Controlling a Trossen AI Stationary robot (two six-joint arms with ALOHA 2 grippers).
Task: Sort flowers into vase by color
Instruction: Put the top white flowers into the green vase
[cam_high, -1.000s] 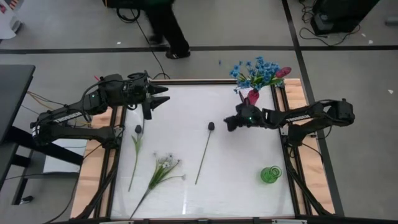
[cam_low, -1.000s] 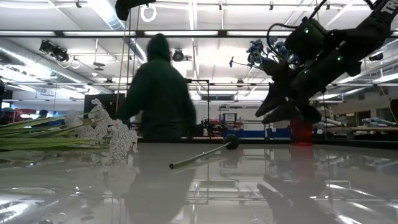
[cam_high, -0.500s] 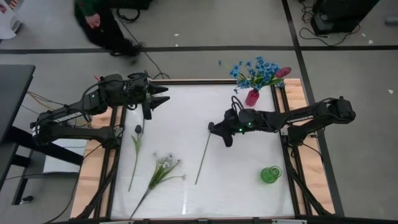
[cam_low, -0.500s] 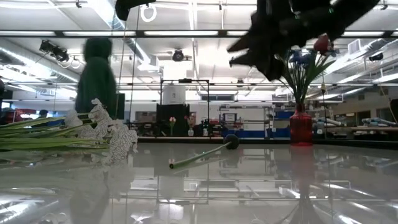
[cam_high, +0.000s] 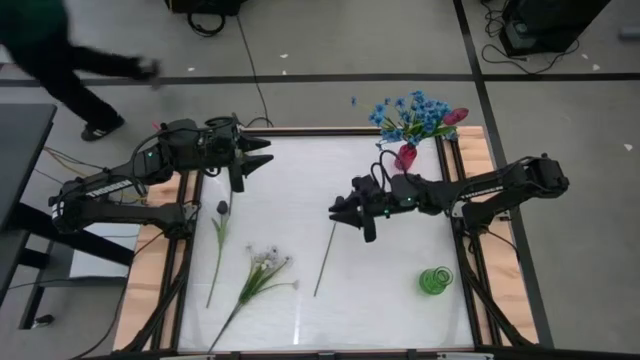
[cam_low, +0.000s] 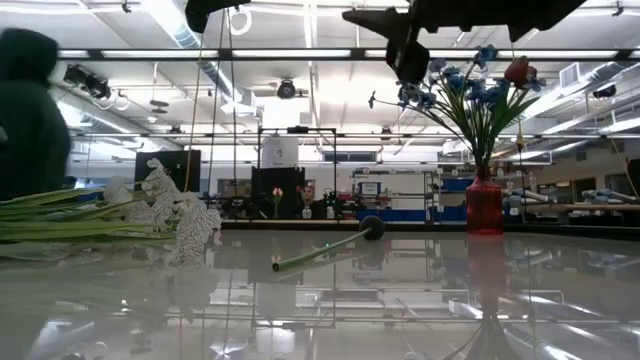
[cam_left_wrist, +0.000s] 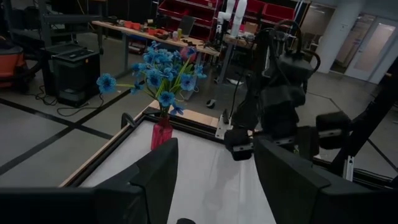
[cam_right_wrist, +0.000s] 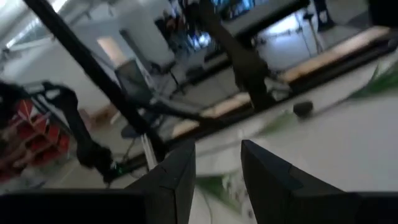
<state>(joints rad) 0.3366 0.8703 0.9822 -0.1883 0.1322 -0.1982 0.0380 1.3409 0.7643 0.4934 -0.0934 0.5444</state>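
Right tool hangs open right over the dark bud flower on the counter, left tool open too.

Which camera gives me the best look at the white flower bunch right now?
The high view: the white flower bunch lies whole on the table's near left part, stems and blooms visible. The low view shows it side-on at the left edge, stems cut off. The left wrist view misses it; the right wrist view is too blurred to tell.

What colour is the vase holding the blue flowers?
Red vase; clearest in the low view.
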